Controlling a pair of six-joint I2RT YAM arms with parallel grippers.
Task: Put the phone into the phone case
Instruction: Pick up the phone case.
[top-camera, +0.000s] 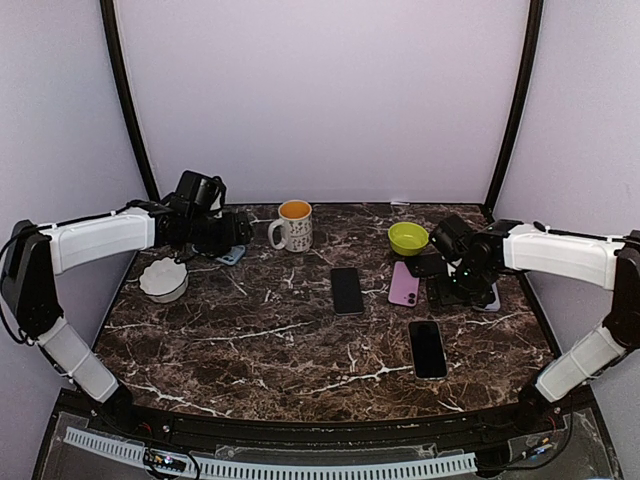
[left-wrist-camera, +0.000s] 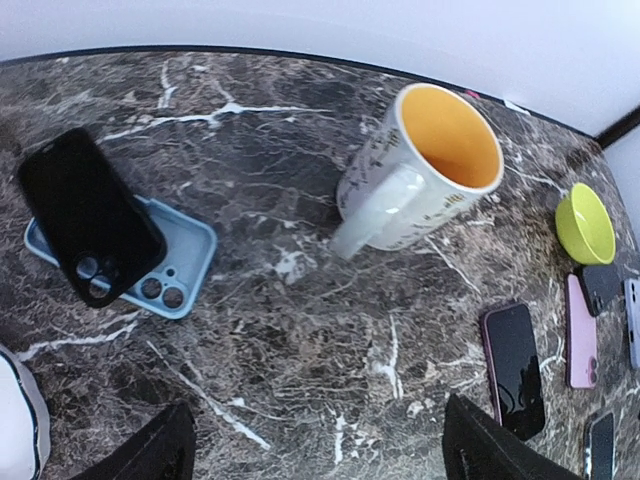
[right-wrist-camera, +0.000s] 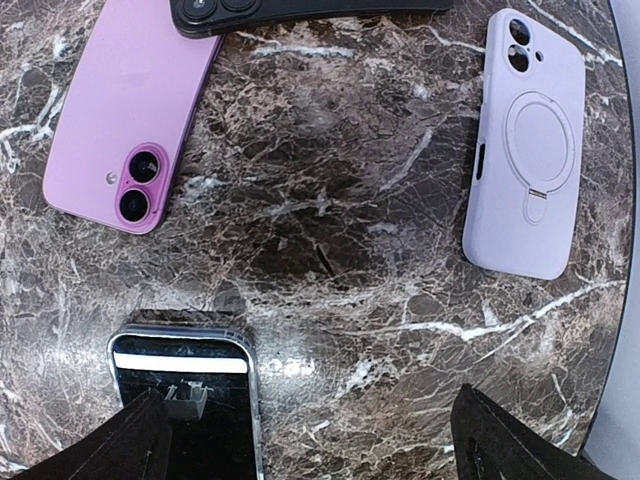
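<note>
a: what's the setting?
b: pale lilac walls around a dark marble table (top-camera: 250, 340) veined in white. far left sits a white dish (top-camera: 163, 280), out of the way of the job, i'd say.
a: and the left hand?
b: the left hand (left-wrist-camera: 320, 455) hovers well above the back left corner, fingers spread wide, nothing between them. just ahead lies a light blue case (left-wrist-camera: 185, 255), seemingly open side up, with a black slab (left-wrist-camera: 80, 210) laid crookedly across it and overhanging one end. phone or second case, i cannot tell. it reads as resting on top, not seated.
a: further along?
b: a white mug (left-wrist-camera: 420, 170) with an orange inside stands upright. then a black phone (top-camera: 346, 290) lies screen up mid-table, well apart from any case, with a green bowl (top-camera: 407, 237) behind.
a: the right side?
b: a pink phone (right-wrist-camera: 125, 110) lies face down and a lilac case (right-wrist-camera: 527, 145) lies back up, bare table between them. the right hand (right-wrist-camera: 320, 445) hangs above that gap, released and empty, likely placed to reach either. another phone (right-wrist-camera: 185, 400) lies screen up near one of its fingers.
a: so no phone is cased?
b: none that i can see.
</note>
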